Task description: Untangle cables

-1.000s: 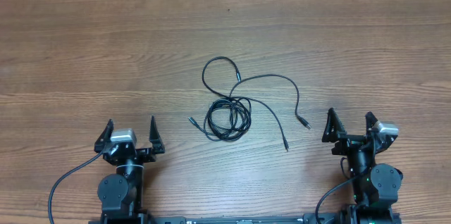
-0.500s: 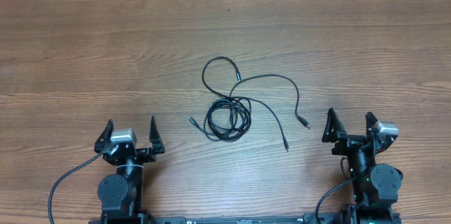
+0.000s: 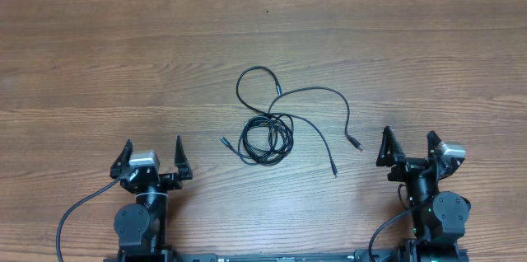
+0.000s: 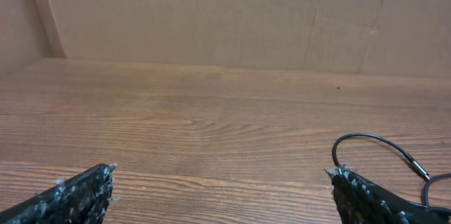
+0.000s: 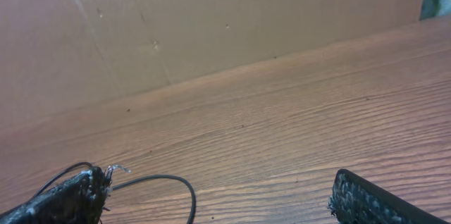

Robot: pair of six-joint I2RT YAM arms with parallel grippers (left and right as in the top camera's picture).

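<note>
The cables (image 3: 265,136) lie in a tangle of thin black cords at the middle of the wooden table, with loops reaching up and right and small plug ends at the lower left and right. My left gripper (image 3: 153,158) is open and empty at the front left, well apart from them. My right gripper (image 3: 407,148) is open and empty at the front right, just right of one plug end (image 3: 356,143). One loop of cord (image 4: 384,146) shows in the left wrist view, and another strand (image 5: 169,185) in the right wrist view.
A brown cardboard wall (image 4: 211,20) stands along the far edge of the table. Thick black wires (image 3: 70,217) run from the arm bases at the front edge.
</note>
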